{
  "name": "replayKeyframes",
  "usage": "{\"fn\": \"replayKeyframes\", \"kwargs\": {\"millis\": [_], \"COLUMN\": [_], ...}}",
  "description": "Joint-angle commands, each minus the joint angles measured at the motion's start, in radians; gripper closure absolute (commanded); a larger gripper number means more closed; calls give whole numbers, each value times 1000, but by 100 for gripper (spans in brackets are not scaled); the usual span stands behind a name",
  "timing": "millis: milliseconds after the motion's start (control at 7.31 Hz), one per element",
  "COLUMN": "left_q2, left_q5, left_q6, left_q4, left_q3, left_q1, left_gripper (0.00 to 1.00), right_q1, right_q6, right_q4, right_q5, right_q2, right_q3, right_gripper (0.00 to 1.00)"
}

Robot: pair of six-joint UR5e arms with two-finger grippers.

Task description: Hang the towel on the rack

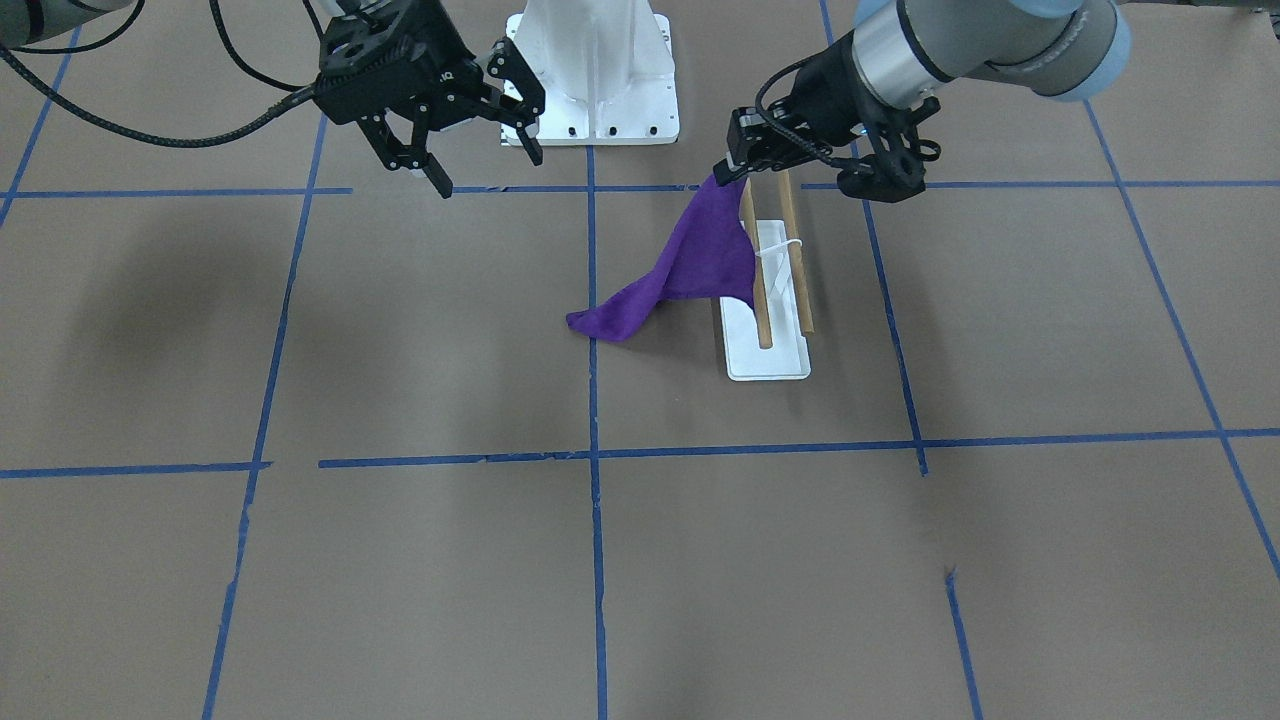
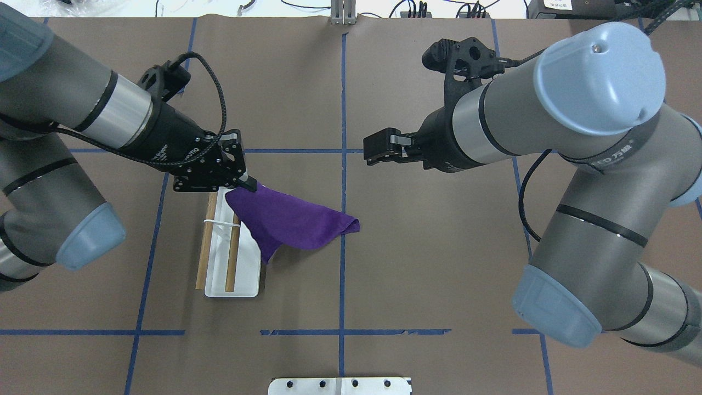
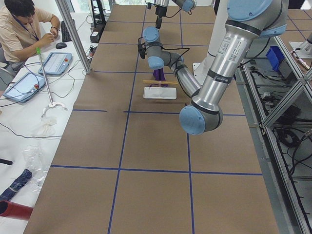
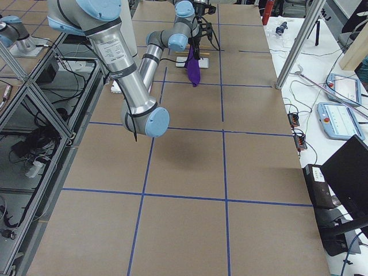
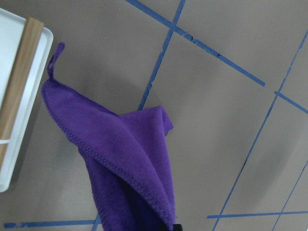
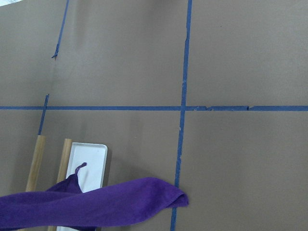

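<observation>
The left pincer (image 2: 245, 184) was pinched shut on one corner of the towel (image 2: 290, 222). The right pincer (image 1: 485, 160) held nothing, and its fingers were spread wide. It waited well off to the side.

The towel hung down from the left pincer and sloped away toward the right pincer. Its far tip seemed to reach the table (image 2: 439, 247). The rack (image 2: 247, 277) sat just under the left pincer. The towel was beside the rack's rods (image 2: 233, 252), not over them yet.

A few things could go wrong. The towel was held by only one corner, so it could bunch up and slide off a rod. If the left pincer let go too soon, most of the cloth would be on one side and could pull the rest down. The rack looked light, so a dragging towel could push it or tip it. The little loop (image 5: 55, 55) could also catch on a rod end.
</observation>
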Motion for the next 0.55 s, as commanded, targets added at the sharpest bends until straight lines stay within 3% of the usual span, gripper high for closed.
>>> {"fn": "replayKeyframes", "kwargs": {"millis": [0, 410], "left_q2": [118, 212], "left_q5": [-3, -3], "left_q6": [236, 491], "left_q4": [3, 4], "left_q3": [-37, 0], "left_q1": [-78, -163], "left_gripper": [100, 100], "right_q1": [11, 17], "right_q6": [-8, -26], "right_q4": [0, 0], "right_q5": [5, 1], "right_q2": [-14, -23], "right_q3": [-6, -6], "right_gripper": [0, 0]}}
